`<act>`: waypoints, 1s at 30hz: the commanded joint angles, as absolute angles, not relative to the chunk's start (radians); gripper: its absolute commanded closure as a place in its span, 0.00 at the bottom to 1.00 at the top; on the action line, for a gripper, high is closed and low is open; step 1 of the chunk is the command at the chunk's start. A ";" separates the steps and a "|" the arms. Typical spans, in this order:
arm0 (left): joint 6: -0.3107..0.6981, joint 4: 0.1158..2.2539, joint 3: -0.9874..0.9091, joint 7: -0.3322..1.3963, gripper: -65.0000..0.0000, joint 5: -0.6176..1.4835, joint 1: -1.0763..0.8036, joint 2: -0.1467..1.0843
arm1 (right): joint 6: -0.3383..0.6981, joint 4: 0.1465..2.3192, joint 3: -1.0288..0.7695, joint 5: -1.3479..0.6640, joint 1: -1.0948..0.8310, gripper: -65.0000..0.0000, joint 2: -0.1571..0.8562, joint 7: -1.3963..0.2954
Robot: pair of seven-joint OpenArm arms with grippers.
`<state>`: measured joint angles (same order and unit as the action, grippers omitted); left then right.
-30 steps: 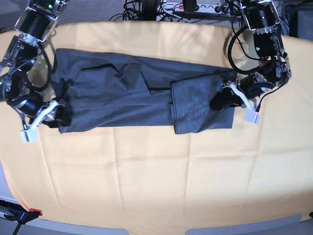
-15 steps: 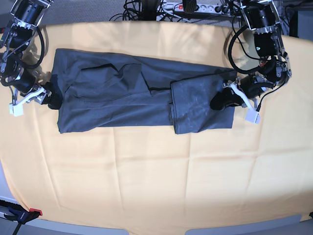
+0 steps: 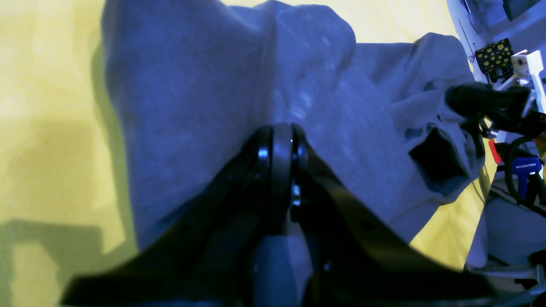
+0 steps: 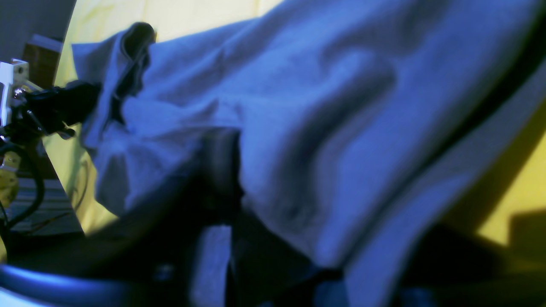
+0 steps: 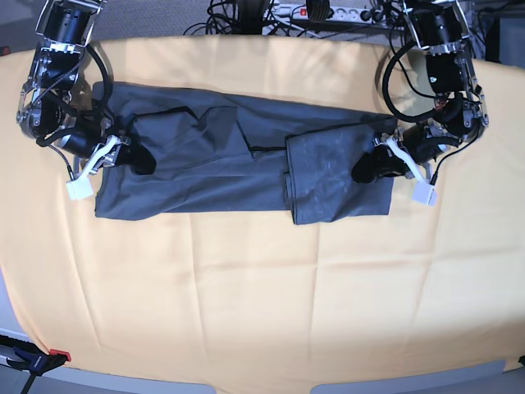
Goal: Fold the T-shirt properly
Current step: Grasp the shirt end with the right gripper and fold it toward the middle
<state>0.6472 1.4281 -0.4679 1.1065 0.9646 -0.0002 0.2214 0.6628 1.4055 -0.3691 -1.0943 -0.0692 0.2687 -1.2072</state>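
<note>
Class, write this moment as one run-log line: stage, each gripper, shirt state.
stage: mid-fold | left gripper: shut on T-shirt | right gripper: on shirt's opposite end, grip unclear | shirt: long band on yellow cloth

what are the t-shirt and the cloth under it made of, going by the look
T-shirt: seemingly soft knit cotton, matte slate blue-grey. It lies limp, with rounded folds and creases, and the left wrist view shows a faint fuzzy surface.

Table cloth: apparently thin woven fabric, matte yellow-orange. It shows straight crease lines from folding and drapes over the table's edge. The exact fibre of either cannot be told.
</note>
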 commanded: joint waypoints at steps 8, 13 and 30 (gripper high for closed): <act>0.688 1.445 -0.475 1.102 1.00 1.230 0.011 0.237 | 0.698 1.458 -0.406 -1.045 -0.024 1.00 0.356 -1.270; 0.698 1.445 -0.513 1.187 1.00 1.372 0.011 0.238 | 0.698 1.534 -0.430 -0.939 0.008 1.00 0.442 -1.269; 0.698 1.444 -0.577 1.213 1.00 1.352 -0.006 0.235 | 0.594 1.538 -0.453 -1.222 0.141 1.00 0.696 -1.396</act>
